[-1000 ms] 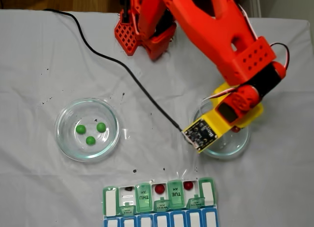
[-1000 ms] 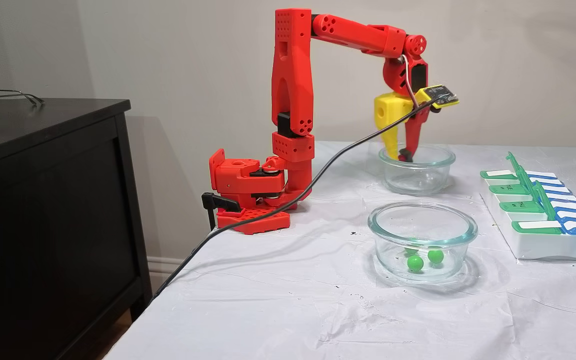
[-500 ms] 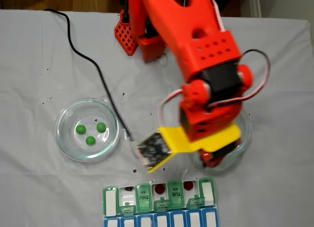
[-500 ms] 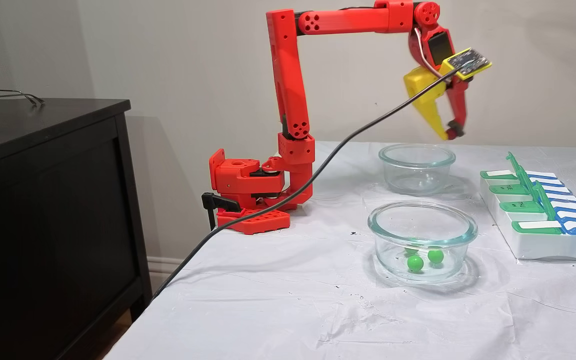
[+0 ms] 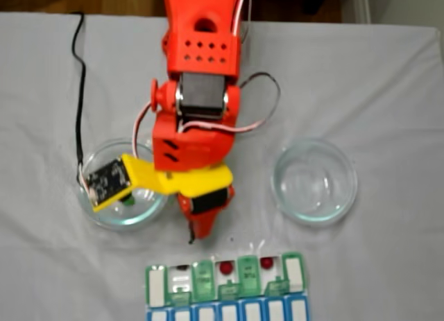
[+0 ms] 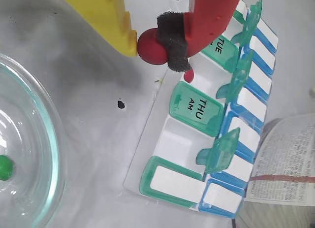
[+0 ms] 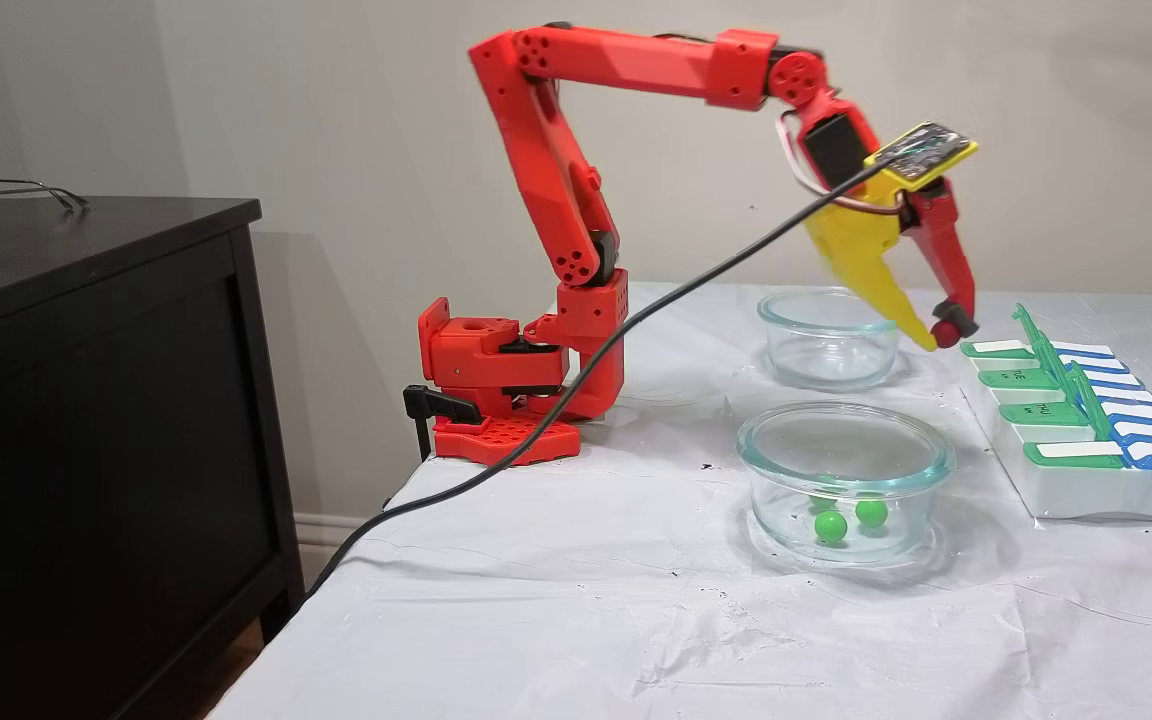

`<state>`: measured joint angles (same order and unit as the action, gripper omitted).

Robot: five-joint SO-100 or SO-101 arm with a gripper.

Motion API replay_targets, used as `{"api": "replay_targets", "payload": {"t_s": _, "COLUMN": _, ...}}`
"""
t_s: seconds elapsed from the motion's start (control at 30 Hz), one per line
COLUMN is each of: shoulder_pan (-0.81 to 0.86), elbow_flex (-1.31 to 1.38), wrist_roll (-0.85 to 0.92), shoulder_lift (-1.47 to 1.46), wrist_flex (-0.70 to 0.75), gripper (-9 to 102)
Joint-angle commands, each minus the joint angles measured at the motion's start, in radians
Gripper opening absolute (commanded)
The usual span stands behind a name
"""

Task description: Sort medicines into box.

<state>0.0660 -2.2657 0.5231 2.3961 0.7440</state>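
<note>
Red ball (image 6: 151, 49) between yellow and red fingers; green-lidded, blue-lidded white box (image 6: 184, 134); green balls (image 7: 831, 526)

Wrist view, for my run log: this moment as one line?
hand: shut on red ball | position: above table beside pill organizer | release: pending

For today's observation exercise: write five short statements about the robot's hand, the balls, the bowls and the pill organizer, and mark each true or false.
1. The hand grips a red ball. True.
2. The green balls lie in the pill organizer. False: they lie in the nearer glass bowl.
3. The far bowl holds three red balls. False: it looks empty.
4. The THU lid is shut. True.
5. The hand rests on the table. False: it is held above it.
</note>
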Motion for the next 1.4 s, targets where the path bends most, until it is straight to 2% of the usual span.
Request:
{"api": "replay_targets", "payload": {"t_s": 0.0, "shoulder_pan": 0.023, "elbow_flex": 0.049, "wrist_roll": -0.018, "shoulder_lift": 0.032, "wrist_flex": -0.075, "gripper": 0}}
{"api": "replay_targets", "payload": {"t_s": 0.4, "shoulder_pan": 0.057, "elbow_flex": 0.202, "wrist_roll": -0.109, "shoulder_lift": -0.347, "wrist_flex": -0.356, "gripper": 0}}
{"api": "replay_targets", "payload": {"t_s": 0.93, "shoulder_pan": 0.041, "elbow_flex": 0.264, "wrist_roll": -0.104, "shoulder_lift": -0.476, "wrist_flex": -0.416, "gripper": 0}}
{"api": "replay_targets", "payload": {"t_s": 0.97, "shoulder_pan": 0.041, "elbow_flex": 0.264, "wrist_roll": -0.104, "shoulder_lift": -0.480, "wrist_flex": -0.416, "gripper": 1}}
{"api": "replay_targets", "payload": {"t_s": 1.07, "shoulder_pan": 0.040, "elbow_flex": 0.255, "wrist_roll": -0.104, "shoulder_lift": -0.486, "wrist_flex": -0.425, "gripper": 17}}
{"api": "replay_targets", "payload": {"t_s": 1.2, "shoulder_pan": 0.040, "elbow_flex": 0.250, "wrist_roll": -0.106, "shoulder_lift": -0.488, "wrist_flex": -0.430, "gripper": 24}}
{"api": "replay_targets", "payload": {"t_s": 1.37, "shoulder_pan": 0.041, "elbow_flex": 0.218, "wrist_roll": -0.101, "shoulder_lift": -0.451, "wrist_flex": -0.437, "gripper": 24}}
